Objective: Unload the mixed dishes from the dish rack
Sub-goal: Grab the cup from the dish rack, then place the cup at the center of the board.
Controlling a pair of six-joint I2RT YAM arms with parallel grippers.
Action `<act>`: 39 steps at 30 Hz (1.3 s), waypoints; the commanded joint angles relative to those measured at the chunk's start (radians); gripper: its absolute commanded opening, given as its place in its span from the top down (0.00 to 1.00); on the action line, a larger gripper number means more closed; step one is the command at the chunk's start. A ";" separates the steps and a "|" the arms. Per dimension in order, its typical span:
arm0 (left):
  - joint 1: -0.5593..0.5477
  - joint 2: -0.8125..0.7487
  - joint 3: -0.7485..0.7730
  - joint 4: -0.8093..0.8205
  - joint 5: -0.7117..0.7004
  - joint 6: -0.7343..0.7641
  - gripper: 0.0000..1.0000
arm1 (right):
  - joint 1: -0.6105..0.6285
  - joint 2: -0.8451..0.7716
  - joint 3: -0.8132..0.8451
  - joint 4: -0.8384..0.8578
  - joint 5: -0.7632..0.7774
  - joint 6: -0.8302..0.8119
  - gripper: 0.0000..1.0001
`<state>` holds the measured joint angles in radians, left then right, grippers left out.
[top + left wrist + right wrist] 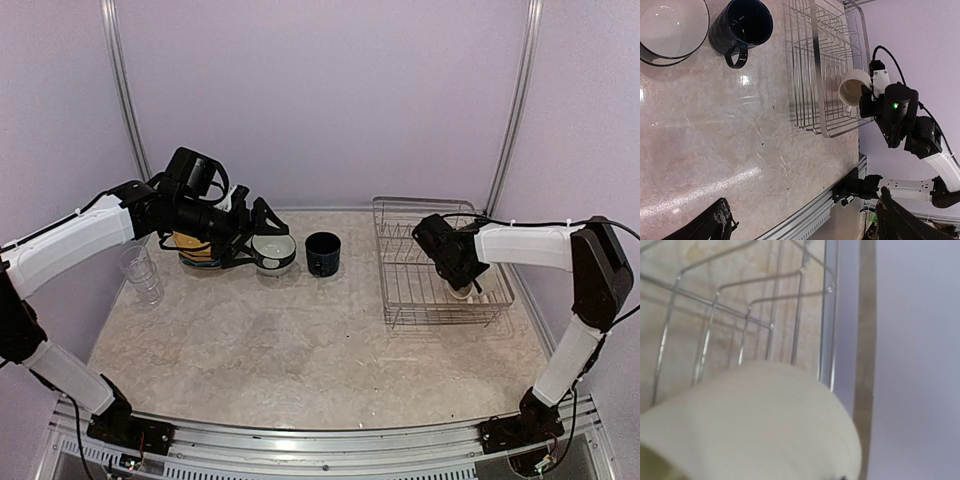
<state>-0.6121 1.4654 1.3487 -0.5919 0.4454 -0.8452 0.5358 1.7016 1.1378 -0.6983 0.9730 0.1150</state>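
While the pale marbled table point(300, 350) fills the lower middle of the top view, the rack point(405, 280) is the largest thing on it. It stands at 3 o'clock with its long side running near to far. The left arm point(70, 240) reaches from 8 o'clock up to 11 o'clock. The right arm point(530, 245) bends in from 4 o'clock and ends over the rack.

A stack of plates point(195, 250), yellow and blue where it shows, lies at 10 o'clock, partly hidden under the left arm. Just beside it at 11 o'clock sits the bowl point(272, 250), upright, dark outside and white inside. The left gripper point(262, 228) hangs by the bowl's left side. Its fingers are spread wide with nothing between them, and in its wrist view they sit at the bottom corners, the left one over bare table, the right one past the table's edge.

The navy mug point(322, 253) stands upright at 12 o'clock, apart from the bowl.

The cream mug point(852, 89) is in the rack's near right part, tipped so that its mouth faces the left wrist camera. The right gripper point(867, 97) is against this mug, but its fingers are hidden, so whether they clench it cannot be told. The right wrist view shows only the mug's blurred cream wall, with rack wires beyond.

Clear glasses point(143, 275) stand close together at 9 o'clock.
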 commanded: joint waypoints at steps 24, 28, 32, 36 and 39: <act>0.003 -0.023 0.000 -0.013 -0.014 0.006 0.04 | -0.017 -0.202 0.180 0.050 -0.384 0.117 1.00; -0.001 -0.034 0.000 -0.029 -0.034 0.003 0.04 | -0.017 -0.245 0.203 0.122 -0.587 0.130 1.00; -0.002 -0.060 -0.016 -0.039 -0.082 -0.005 0.04 | -0.011 -0.266 0.237 0.185 -0.760 0.148 1.00; -0.002 -0.109 -0.048 -0.030 -0.135 -0.025 0.04 | 0.025 -0.232 0.292 0.221 -0.895 0.179 1.00; -0.002 -0.140 -0.065 -0.033 -0.180 -0.030 0.04 | 0.083 -0.196 0.323 0.255 -0.947 0.187 1.00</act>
<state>-0.6121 1.3773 1.3125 -0.6132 0.3470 -0.8639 0.5491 1.4895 1.3811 -0.5911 0.1837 0.2573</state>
